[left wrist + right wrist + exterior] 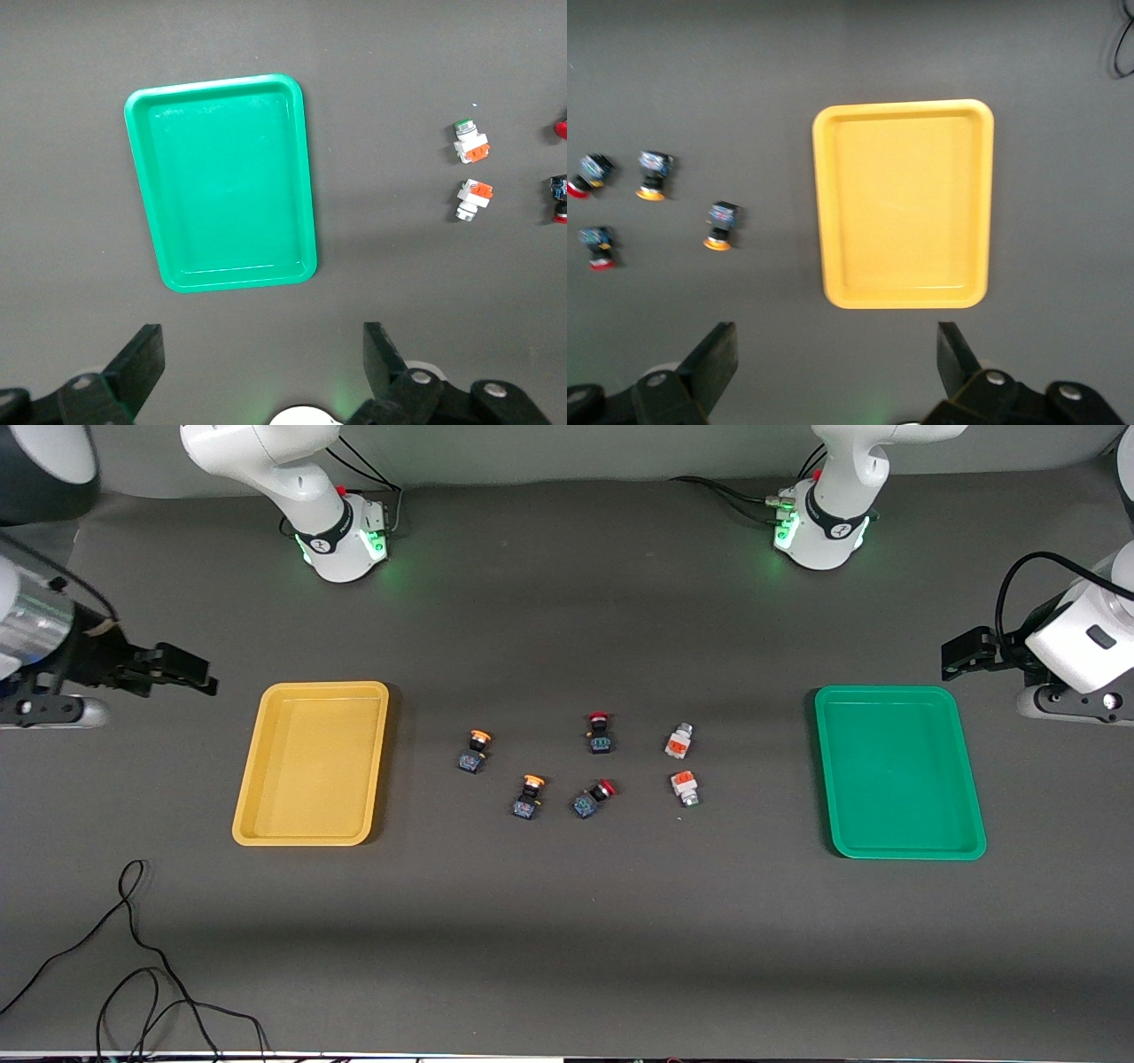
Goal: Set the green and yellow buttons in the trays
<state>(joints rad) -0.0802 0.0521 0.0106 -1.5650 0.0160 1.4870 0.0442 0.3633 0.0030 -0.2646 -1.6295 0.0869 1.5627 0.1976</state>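
Observation:
Two orange-yellow-capped buttons (477, 750) (529, 795) lie on the table between the trays, toward the yellow tray (310, 762). Two white-grey buttons with orange blocks (679, 741) (685, 787) lie toward the green tray (899, 771). Both trays are empty. My right gripper (190, 671) is open and empty over the table beside the yellow tray (904, 204); its wrist view shows the gripper (837, 354) and the capped buttons (719, 225) (654, 174). My left gripper (961, 654) is open and empty over the table beside the green tray (221, 181); its wrist view shows the gripper (263, 354) and the white-grey buttons (469, 142) (473, 198).
Two red-capped switches (600, 732) (594, 798) lie between the two pairs of buttons. A black cable (133, 957) loops on the table near the front camera, toward the right arm's end. Both arm bases (341, 536) (819, 531) stand along the table's edge farthest from the camera.

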